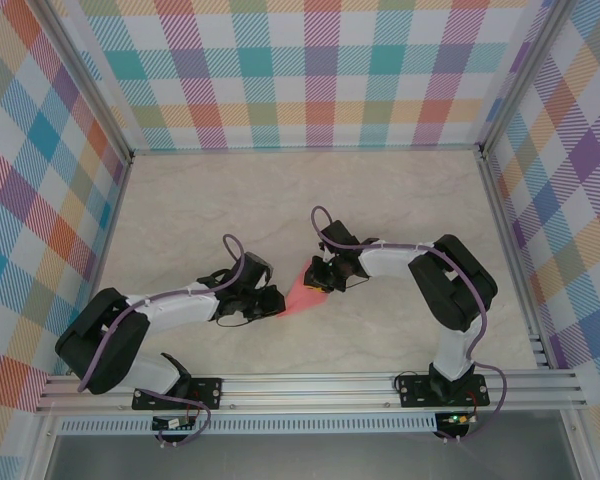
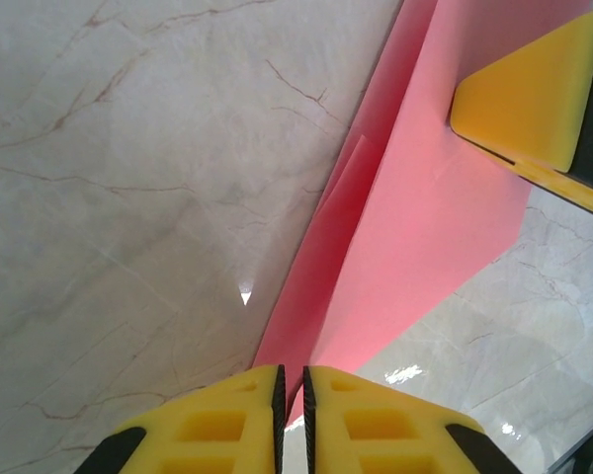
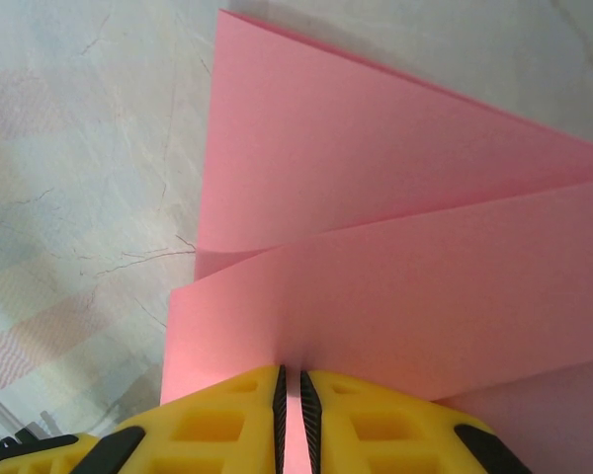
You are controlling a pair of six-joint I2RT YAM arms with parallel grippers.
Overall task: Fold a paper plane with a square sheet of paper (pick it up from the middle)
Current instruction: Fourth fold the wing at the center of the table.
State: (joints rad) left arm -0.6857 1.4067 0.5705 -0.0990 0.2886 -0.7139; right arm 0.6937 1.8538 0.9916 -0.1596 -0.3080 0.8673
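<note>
Pincer pair, top view: left pincer [image 1: 272, 300] and right pincer [image 1: 320, 275] low over worktop [image 1: 280, 190], tips facing each other. Pink paper [image 1: 302, 296] between them, mid-worktop, folded to tapering shape.

Left wrist view: left pincer [image 2: 292, 373] clenched to thin slit, near edge of pink paper [image 2: 425, 227] beneath its fingers. Layered folds stretching away across marble. Right pincer's yellow finger [image 2: 524, 94] over far part of paper.

Right wrist view: right pincer [image 3: 292, 375] clenched on raised fold of pink paper [image 3: 376, 197], other layers lying beneath.

Marbled tabletop [image 1: 280, 190], plaid walls [image 1: 310, 70], aluminium rail [image 1: 310, 388]
</note>
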